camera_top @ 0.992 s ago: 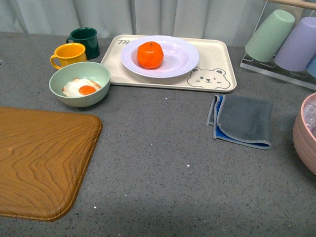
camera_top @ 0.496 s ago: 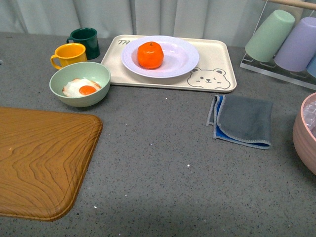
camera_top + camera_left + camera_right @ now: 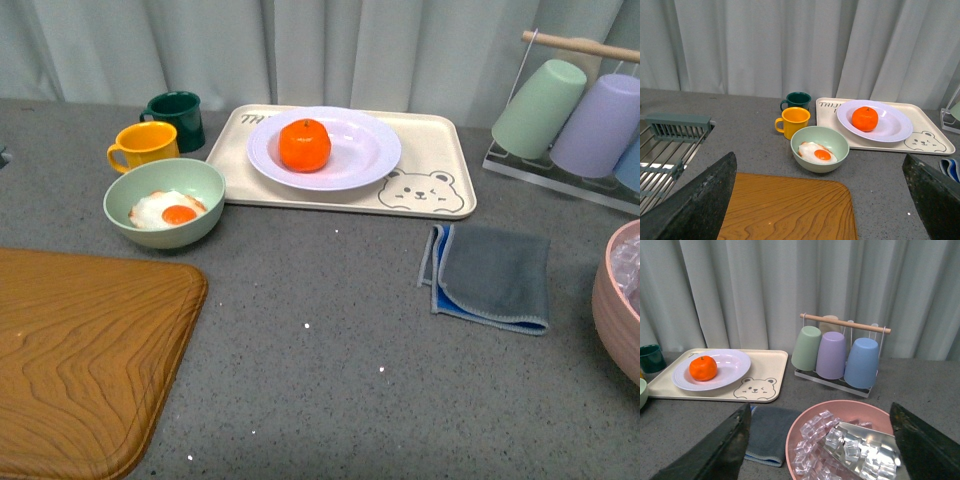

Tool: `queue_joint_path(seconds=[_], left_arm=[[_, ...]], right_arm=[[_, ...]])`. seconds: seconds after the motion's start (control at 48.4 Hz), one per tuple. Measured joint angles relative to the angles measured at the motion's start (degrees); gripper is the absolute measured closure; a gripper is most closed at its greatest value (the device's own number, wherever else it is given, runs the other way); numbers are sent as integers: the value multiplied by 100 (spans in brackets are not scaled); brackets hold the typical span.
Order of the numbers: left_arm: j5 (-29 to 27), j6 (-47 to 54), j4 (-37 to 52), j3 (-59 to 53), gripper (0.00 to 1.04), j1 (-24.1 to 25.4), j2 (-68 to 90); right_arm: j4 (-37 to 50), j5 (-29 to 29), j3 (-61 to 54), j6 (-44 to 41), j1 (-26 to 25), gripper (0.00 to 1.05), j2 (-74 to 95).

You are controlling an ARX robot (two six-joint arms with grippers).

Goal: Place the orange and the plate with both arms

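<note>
Both end effectors raised, fingers wide apart, clear of orange on plate.

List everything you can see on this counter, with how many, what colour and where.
orange: 1, bright orange, on the plate
plate: 1, white, on the bear tray
bear tray: 1, cream, far centre
bowl: 1, pale green, holds a fried egg, left of the tray
mugs: 2, yellow and dark green, behind the bowl
wooden board: 1, brown, near left
cloth: 1, grey and blue, folded, right of centre
cups on rack: 4, green, purple, blue, beige, far right
pink bowl: 1, holds ice cubes, near right
left gripper: open, holding nothing
right gripper: open, holding nothing
</note>
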Motion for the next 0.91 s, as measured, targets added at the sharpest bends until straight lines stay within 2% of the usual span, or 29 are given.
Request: queue_joint_path(seconds=[0.062,0.083,0.124,0.909], left_arm=[[0,0,0,0,7,0,0],[0,0,0,0,7,0,0],[0,0,0,0,7,0,0],[0,0,0,0,7,0,0]], right_arm=[[0,0,0,2,0,8,-2],[0,0,0,9,0,8,0],[0,0,0,4,0,10,-2],[0,0,0,4,0,9,0]])
